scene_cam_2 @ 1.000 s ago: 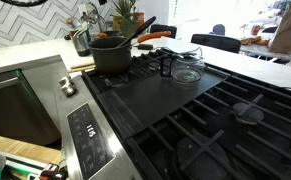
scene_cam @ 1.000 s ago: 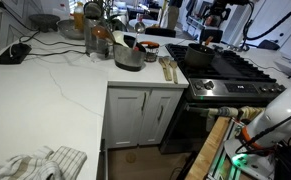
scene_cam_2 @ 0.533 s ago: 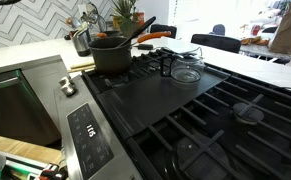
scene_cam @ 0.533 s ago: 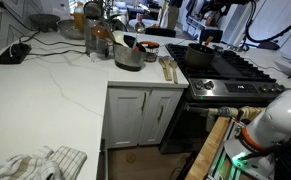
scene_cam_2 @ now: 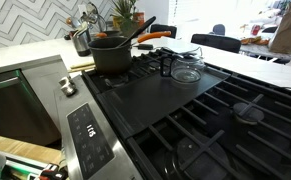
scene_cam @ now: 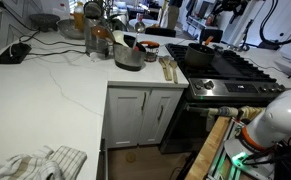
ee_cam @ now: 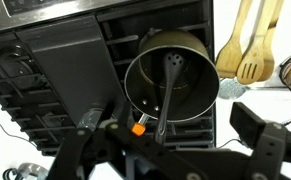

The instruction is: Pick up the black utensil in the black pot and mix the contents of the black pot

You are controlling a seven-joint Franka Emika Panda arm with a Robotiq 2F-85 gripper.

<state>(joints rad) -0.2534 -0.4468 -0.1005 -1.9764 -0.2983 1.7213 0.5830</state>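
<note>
The gripper (ee_cam: 170, 118) hangs above the stove (ee_cam: 75, 60) with its jaws spread wide apart and nothing held between them; in the wrist view its dark fingers (ee_cam: 260, 130) come in from the bottom edge on either side of the pot. The black pot (ee_cam: 145, 60) sits on a burner grate directly under the camera, its round mouth open to view. The black utensil (ee_cam: 166, 95) lies in it with its head down on the pot's floor and its thin straight handle running back over the near rim toward the gripper, in line with the gap between the fingers but not touched by them. What is in the pot cannot be made out. In an exterior view the pot (scene_cam_2: 107, 58) stands at the far corner of the stove (scene_cam_2: 185, 115), and the utensil's handle (scene_cam_2: 142, 31) slants up out of it to one side; a clear glass piece (scene_cam_2: 187, 72), lid or bowl I cannot tell, rests on the grate just beside the pot. In an exterior view the pot (scene_cam: 198, 53) is on the back of the range, near the edge of the white counter (scene_cam: 55, 95). Three pale wooden utensils (ee_cam: 247, 40) lie on the counter beside the stove, apart from the pot. An open steel pot with utensils in it stands on the counter nearby, and a crumpled cloth (scene_cam: 40, 163) lies at the counter's near corner. The arm's white body (scene_cam: 275, 115) shows low in front of the range.
</note>
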